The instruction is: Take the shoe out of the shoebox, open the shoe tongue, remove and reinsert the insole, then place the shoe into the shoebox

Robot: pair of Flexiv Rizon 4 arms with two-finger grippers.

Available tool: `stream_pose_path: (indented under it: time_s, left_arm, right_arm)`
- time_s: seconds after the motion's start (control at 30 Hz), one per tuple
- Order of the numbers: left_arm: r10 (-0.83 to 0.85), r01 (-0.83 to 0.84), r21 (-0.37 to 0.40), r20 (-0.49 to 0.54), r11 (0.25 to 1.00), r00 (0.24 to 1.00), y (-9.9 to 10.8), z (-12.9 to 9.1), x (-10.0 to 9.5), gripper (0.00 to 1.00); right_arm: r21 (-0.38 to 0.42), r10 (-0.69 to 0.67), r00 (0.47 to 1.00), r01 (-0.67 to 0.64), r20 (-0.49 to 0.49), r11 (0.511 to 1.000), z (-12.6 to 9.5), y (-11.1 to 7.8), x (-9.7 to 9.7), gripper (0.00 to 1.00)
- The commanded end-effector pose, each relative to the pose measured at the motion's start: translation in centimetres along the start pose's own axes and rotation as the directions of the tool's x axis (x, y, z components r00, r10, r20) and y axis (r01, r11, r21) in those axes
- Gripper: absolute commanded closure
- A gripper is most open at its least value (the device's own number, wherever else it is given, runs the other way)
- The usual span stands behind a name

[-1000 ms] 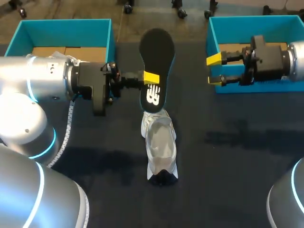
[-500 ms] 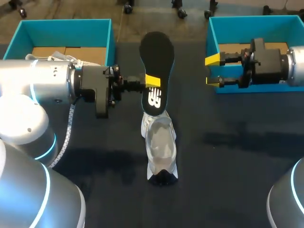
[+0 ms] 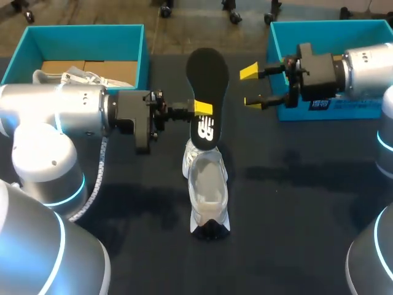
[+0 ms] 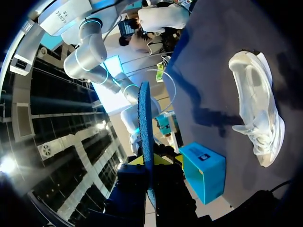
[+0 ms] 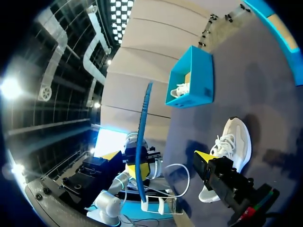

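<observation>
Teal shoebox (image 3: 140, 46) at the far left of the dark table (image 3: 307, 209), with a second white shoe (image 3: 78, 78) and its laces lying inside. Next to it, left arm reaching in from the left side, level above the table. Left gripper (image 3: 201, 110) clamped on a black insole (image 3: 207, 80) near its narrower end, one yellow-tipped finger on each face. Insole held in the air, broad face turned up, narrower end just over the white shoe (image 3: 207, 187); seen edge-on between the fingers from the left wrist. White shoe resting on the table in the middle, well apart from both boxes, opening facing up. Right of the insole, right gripper (image 3: 251, 87) with fingers spread wide and nothing between them, near the insole but not touching it. Behind that gripper, another teal shoebox (image 3: 319, 27) at the far right.
</observation>
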State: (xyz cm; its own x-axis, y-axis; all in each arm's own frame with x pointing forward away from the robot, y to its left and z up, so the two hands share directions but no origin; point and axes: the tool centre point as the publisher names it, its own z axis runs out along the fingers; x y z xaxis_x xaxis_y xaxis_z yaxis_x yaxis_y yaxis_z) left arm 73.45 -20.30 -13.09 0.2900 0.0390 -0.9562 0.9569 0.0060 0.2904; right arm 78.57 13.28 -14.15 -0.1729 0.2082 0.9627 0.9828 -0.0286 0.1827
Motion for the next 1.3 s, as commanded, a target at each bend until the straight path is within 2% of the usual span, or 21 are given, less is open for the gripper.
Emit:
stream_pose_path:
  time_s: [0.03, 0.37, 0.8, 1.0, 1.3]
  left_arm:
    - [-0.007, 0.007, -0.022, 0.006, 1.000, 1.000, 0.7, 1.4, 0.9, 1.00]
    - [-0.008, 0.008, -0.026, -0.010, 1.000, 1.000, 1.7, 3.1, 1.8, 1.00]
    - [-0.011, 0.011, -0.036, -0.012, 0.999, 1.000, 1.6, 3.5, 2.6, 1.00]
    - [-0.011, 0.011, -0.036, -0.012, 0.999, 1.000, 1.6, 3.5, 2.6, 1.00]
    - [-0.011, 0.011, -0.036, -0.012, 0.999, 1.000, 1.6, 3.5, 2.6, 1.00]
  right_arm:
    - [0.012, 0.005, 1.000, -0.005, 0.003, 1.000, 1.4, 0.5, -0.1, 0.00]
    - [0.014, -0.001, 1.000, 0.001, -0.005, 1.000, 2.5, -0.5, 0.1, 0.00]
    - [-0.001, 0.014, 1.000, -0.014, -0.010, 1.000, 2.6, -0.7, 0.5, 0.00]
    - [-0.008, 0.028, 1.000, -0.028, -0.012, 1.000, 2.5, -0.5, 0.5, 0.20]
    - [0.018, 0.025, 1.000, -0.025, 0.004, 1.000, 3.2, -0.2, 1.0, 0.26]
